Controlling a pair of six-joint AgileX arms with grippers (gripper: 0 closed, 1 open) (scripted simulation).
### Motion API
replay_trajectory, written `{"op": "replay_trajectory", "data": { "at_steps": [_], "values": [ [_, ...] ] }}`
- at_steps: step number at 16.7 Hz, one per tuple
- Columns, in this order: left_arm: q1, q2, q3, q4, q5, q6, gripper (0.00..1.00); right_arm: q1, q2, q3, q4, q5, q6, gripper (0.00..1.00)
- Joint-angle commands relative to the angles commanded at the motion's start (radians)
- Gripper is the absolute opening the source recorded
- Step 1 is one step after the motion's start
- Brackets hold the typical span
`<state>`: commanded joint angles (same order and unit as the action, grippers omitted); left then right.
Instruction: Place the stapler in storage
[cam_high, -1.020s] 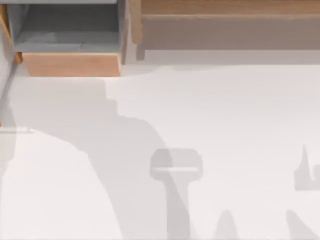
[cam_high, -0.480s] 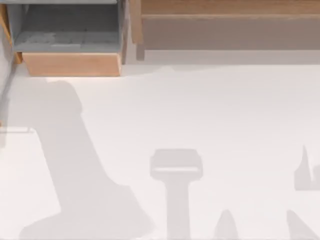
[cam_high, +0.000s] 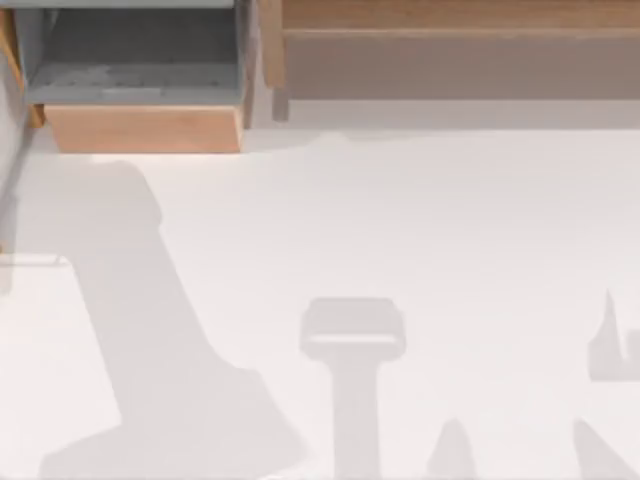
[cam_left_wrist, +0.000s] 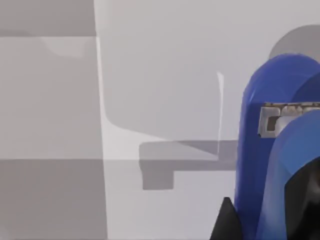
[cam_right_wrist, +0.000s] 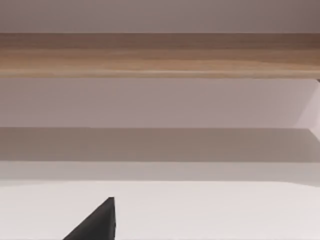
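Note:
The storage drawer (cam_high: 145, 128) stands open at the table's back left, with a tan wooden front panel and grey inner walls and floor. In the left wrist view the blue stapler (cam_left_wrist: 270, 130) looms close, standing upright between the black fingers (cam_left_wrist: 226, 222) of my left gripper (cam_left_wrist: 265, 220), which is shut on it above the white table. A single black fingertip (cam_right_wrist: 97, 225) of my right gripper pokes into the right wrist view, facing the long panel.
A long wooden-edged grey-brown panel (cam_high: 450, 50) runs along the back right, also seen in the right wrist view (cam_right_wrist: 160, 55). The white table (cam_high: 450, 220) carries grey arm shadows at the left and along the front edge.
The wide shadow of the left arm swung from the table's middle toward the left about half a second ago. Since then nothing has visibly moved.

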<state>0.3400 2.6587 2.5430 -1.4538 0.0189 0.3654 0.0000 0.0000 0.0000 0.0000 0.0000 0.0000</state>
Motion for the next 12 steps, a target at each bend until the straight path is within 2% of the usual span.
{"op": "replay_trajectory", "data": {
  "at_steps": [8,12],
  "values": [
    [-0.004,-0.008,-0.042,0.030,0.001,0.000,0.00,0.000,0.000,0.000,0.000,0.000,0.000,1.00],
    [-0.004,-0.008,-0.042,0.030,0.001,0.000,0.30,0.000,0.000,0.000,0.000,0.000,0.000,1.00]
  ]
}}
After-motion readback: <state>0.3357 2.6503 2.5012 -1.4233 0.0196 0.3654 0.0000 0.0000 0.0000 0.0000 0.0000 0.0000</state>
